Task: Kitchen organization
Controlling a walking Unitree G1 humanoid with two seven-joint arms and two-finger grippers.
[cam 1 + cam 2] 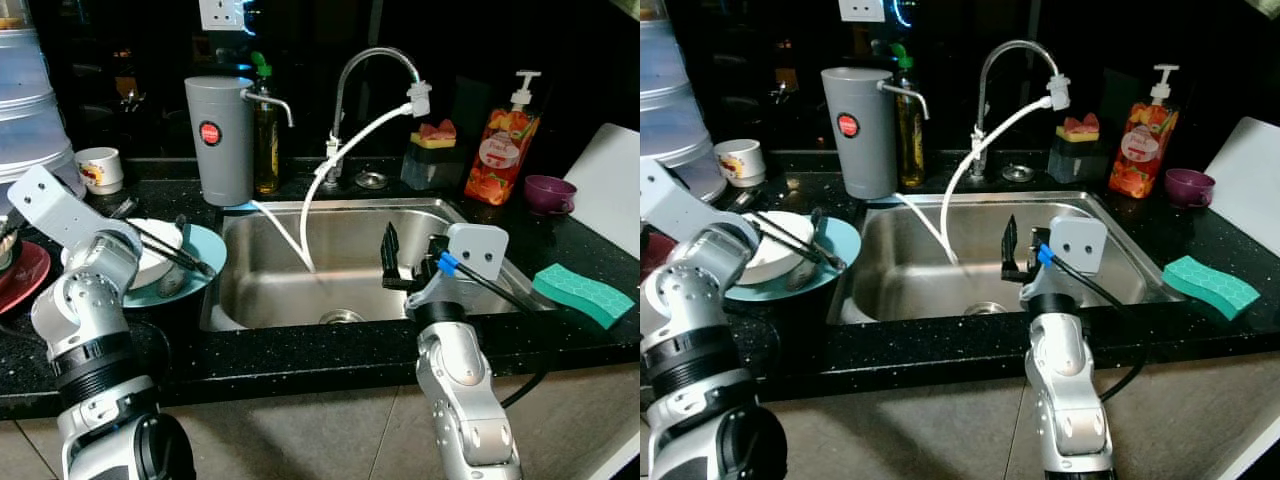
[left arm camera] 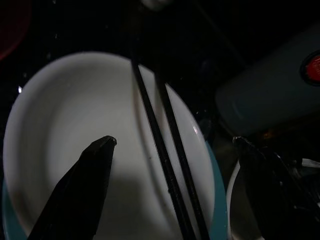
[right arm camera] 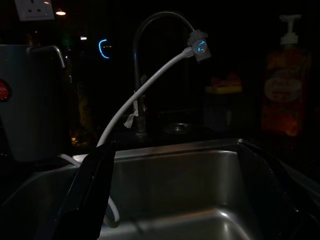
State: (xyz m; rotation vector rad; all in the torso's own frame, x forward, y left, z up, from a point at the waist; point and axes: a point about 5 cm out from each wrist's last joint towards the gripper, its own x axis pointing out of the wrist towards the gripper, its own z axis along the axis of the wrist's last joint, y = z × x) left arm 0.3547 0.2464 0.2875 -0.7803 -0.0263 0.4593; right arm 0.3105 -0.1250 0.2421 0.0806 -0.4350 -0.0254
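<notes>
I have the left claw hovering over the white bowl, its two black fingers spread wide apart and gripping nothing. That bowl sits on a teal plate on the black counter, just left of the steel sink, and a pair of black chopsticks lies across the bowl's rim, with a spoon resting on the plate beside it. My right claw hangs over the right part of the sink basin, fingers parted and empty; through its wrist camera I look along them at the curved faucet and the white hose that runs from the faucet head down into the basin. Behind the sink's left corner stands a grey dispenser with a red badge, and an oil bottle stands just beside it. Farther left I see a small patterned cup and, at the counter's edge, a red dish. To the right of the faucet there is a dark holder with a sponge, an orange soap pump bottle and a purple cup. A green sponge lies on the counter near the sink's right rim.
</notes>
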